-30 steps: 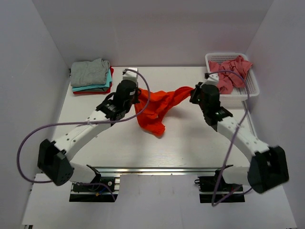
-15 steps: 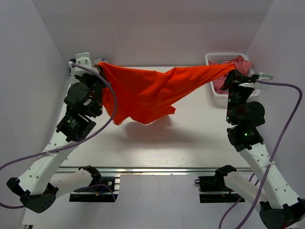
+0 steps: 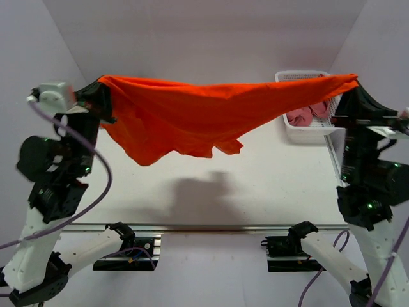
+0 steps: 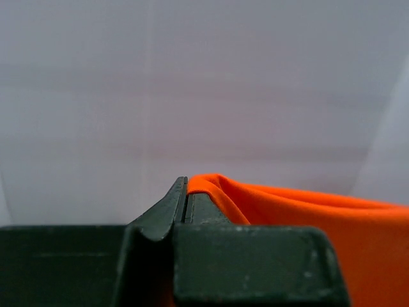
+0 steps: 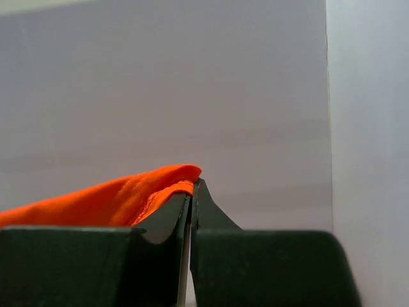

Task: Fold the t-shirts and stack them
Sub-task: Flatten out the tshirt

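Note:
The bright orange-red t-shirt (image 3: pixel 192 112) hangs stretched high above the table between both grippers, sagging in the middle. My left gripper (image 3: pixel 97 88) is shut on its left end, seen in the left wrist view (image 4: pixel 185 187) with cloth (image 4: pixel 307 217) draped to the right. My right gripper (image 3: pixel 353 84) is shut on its right end, seen in the right wrist view (image 5: pixel 192 185) with cloth (image 5: pixel 96 198) to the left. A dusty pink t-shirt (image 3: pixel 307 115) lies in the basket. The stacked grey, teal and red shirts are hidden behind the cloth.
The white mesh basket (image 3: pixel 300 76) stands at the back right of the table, partly behind the orange cloth. The shirt's shadow falls on the white table (image 3: pixel 211 192). White walls close in on three sides.
Both arms have risen and spread wide apart, lifting the orange-red shirt from a bunched heap near the table to a taut span high in the air.

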Robot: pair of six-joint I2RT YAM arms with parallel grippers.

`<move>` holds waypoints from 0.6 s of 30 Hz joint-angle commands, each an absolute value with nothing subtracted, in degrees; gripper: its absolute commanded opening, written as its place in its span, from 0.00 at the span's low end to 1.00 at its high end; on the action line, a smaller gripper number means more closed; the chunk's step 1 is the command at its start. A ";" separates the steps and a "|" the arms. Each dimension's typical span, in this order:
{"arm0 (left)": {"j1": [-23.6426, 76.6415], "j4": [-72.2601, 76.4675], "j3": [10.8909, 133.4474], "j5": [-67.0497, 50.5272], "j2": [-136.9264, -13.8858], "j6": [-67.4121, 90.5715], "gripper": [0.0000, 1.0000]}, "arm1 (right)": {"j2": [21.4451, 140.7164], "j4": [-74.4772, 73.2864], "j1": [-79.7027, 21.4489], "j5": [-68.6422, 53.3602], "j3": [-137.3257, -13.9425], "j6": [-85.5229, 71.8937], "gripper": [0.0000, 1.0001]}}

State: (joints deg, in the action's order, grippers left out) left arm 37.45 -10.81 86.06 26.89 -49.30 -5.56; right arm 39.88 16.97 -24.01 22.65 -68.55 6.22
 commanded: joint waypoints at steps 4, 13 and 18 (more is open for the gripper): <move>36.91 -16.61 90.62 8.63 -45.09 -5.36 0.00 | 33.33 12.40 -23.82 17.84 -71.72 5.54 0.00; 37.44 -12.59 82.89 20.34 -47.98 -3.25 0.00 | 33.48 14.05 -23.82 23.10 -63.03 1.76 0.00; 36.83 -8.88 71.91 41.97 -57.01 4.45 0.00 | 39.54 19.07 -23.64 32.59 -48.91 -4.81 0.00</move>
State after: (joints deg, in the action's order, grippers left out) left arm 37.23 -9.69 76.99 25.87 -50.28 -1.30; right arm 35.16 16.49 -23.97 24.62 -55.72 0.21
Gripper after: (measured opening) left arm 0.070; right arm 0.009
